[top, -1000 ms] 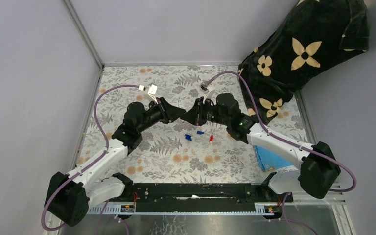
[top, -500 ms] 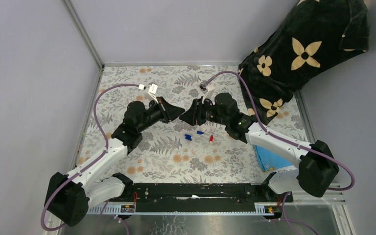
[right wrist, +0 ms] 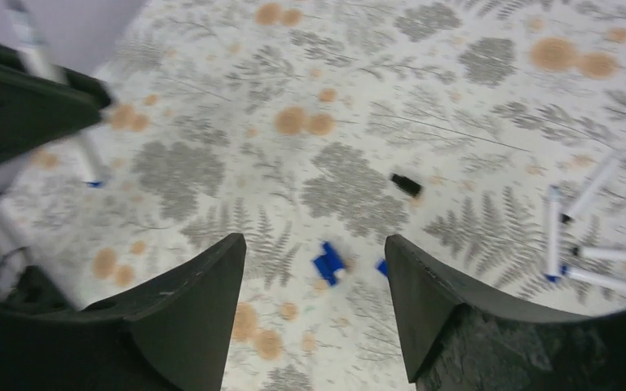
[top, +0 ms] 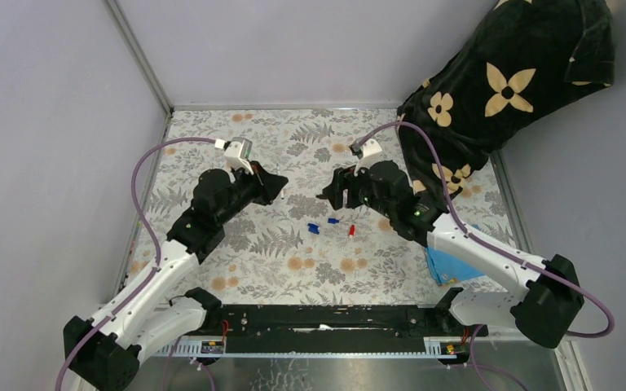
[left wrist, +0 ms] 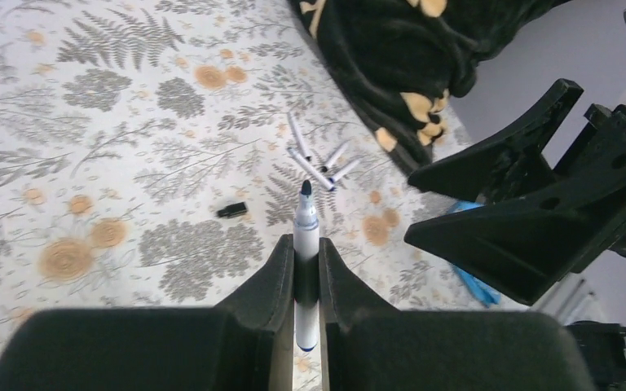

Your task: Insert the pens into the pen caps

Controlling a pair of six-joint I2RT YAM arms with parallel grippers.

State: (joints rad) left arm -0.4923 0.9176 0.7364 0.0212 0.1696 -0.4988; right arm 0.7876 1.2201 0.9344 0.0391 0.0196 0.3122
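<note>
My left gripper (left wrist: 306, 244) is shut on a white pen (left wrist: 306, 221) that points forward, its dark blue tip bare. In the top view the left gripper (top: 279, 181) hangs above the mat's middle, apart from my right gripper (top: 327, 193). The right gripper (right wrist: 314, 244) stands open with nothing between its fingers. Below it lie a blue cap (right wrist: 327, 263) and a second blue cap (right wrist: 383, 267). A black cap (right wrist: 407, 185) lies farther off. A red cap (top: 351, 231) lies by the blue caps (top: 313, 229). Several loose pens (left wrist: 316, 161) lie near the black cloth.
A black cloth with yellow flowers (top: 497, 90) covers the back right corner. A blue cloth (top: 448, 265) lies at the mat's right edge by the right arm. Grey walls (top: 49, 122) close in the left and back sides.
The two grippers, tip to tip a second ago, have drawn apart. The right gripper opened and backed off to the right. The left gripper closed on the pen and pulled left.
</note>
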